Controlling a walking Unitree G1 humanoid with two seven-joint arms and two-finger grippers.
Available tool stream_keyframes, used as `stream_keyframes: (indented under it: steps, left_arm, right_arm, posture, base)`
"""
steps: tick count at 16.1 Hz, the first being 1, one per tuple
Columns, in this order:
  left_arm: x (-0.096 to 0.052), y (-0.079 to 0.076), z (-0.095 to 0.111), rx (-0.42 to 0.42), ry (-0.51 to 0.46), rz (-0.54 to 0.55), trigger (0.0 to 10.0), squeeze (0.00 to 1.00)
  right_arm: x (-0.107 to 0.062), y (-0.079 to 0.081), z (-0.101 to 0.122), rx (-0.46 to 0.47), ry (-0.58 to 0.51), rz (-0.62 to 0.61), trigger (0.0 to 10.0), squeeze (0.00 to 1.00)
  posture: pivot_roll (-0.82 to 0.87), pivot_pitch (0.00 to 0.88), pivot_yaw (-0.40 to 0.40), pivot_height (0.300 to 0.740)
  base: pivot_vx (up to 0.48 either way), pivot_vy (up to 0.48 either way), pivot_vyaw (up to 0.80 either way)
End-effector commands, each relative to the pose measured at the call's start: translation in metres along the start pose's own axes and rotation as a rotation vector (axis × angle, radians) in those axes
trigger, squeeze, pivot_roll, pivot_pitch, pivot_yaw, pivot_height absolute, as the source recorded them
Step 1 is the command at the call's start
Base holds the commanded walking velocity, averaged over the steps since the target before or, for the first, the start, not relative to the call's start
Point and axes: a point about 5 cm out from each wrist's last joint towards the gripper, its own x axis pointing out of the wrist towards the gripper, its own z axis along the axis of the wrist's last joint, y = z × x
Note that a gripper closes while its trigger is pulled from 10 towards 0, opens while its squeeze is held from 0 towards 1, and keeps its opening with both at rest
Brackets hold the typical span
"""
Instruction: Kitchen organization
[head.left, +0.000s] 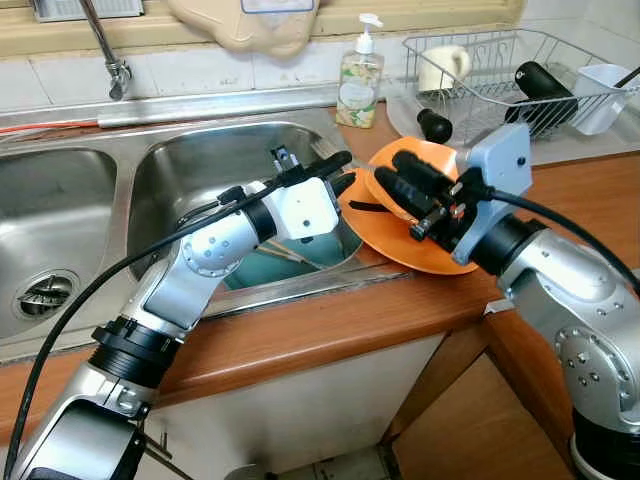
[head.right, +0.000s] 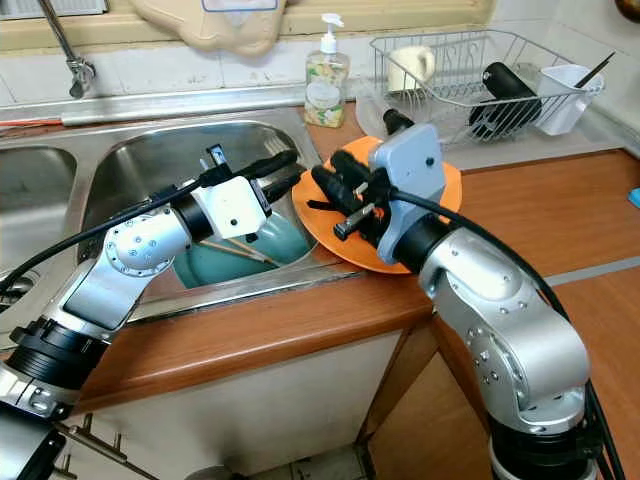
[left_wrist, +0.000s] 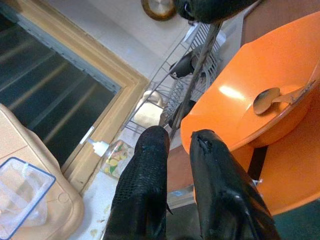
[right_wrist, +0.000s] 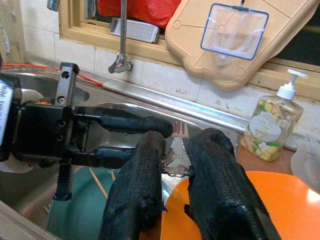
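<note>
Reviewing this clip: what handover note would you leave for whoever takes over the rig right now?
Left claw: open, empty, reaching toward the fork in the right claw.
Right claw: holding the fork above the orange bowl.
Things: the bowl holds a spoon and sits on the orange plate at the sink's edge. The teal bowl is in the sink.
Done: the drying rack already holds some items.
Left: probably clearing the orange bowl, spoon, plate and teal bowl.
</note>
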Motion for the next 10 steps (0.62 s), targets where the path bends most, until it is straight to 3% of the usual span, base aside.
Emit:
stream_keyframes:
  steps: [1,2,4,9,10]
  left_arm:
    - [-0.001,-0.001,-0.002,0.016,0.007,-0.025,10.0,1.00]
    - [-0.001,-0.003,-0.002,0.021,0.007,-0.046,10.0,0.95]
    - [-0.001,-0.004,-0.003,0.037,0.018,-0.047,10.0,0.02]
    - [0.001,0.000,-0.007,0.074,0.051,-0.016,10.0,0.00]
    - [0.002,0.000,-0.008,0.077,0.056,-0.023,3.5,0.00]
  right_arm:
    - [0.001,0.001,0.001,-0.017,0.007,0.001,0.0,0.00]
    - [0.001,0.001,0.002,-0.016,0.005,0.001,0.0,0.00]
    - [0.002,0.003,0.003,-0.016,0.006,0.017,0.0,0.00]
    - [0.001,0.014,0.001,-0.014,0.032,0.094,0.0,0.00]
    - [0.001,0.015,0.001,-0.014,0.032,0.094,0.0,0.00]
  posture:
    - [-0.08,0.000,0.015,0.740]
    - [-0.08,0.000,0.015,0.740]
    - [-0.09,0.000,0.015,0.740]
    - [-0.09,0.000,0.016,0.740]
    - [-0.09,0.000,0.018,0.740]
  base:
    - [0.000,0.000,0.00]
    - [0.000,0.000,0.00]
    - [0.000,0.000,0.00]
    - [0.000,0.000,0.00]
    - [0.000,0.000,0.00]
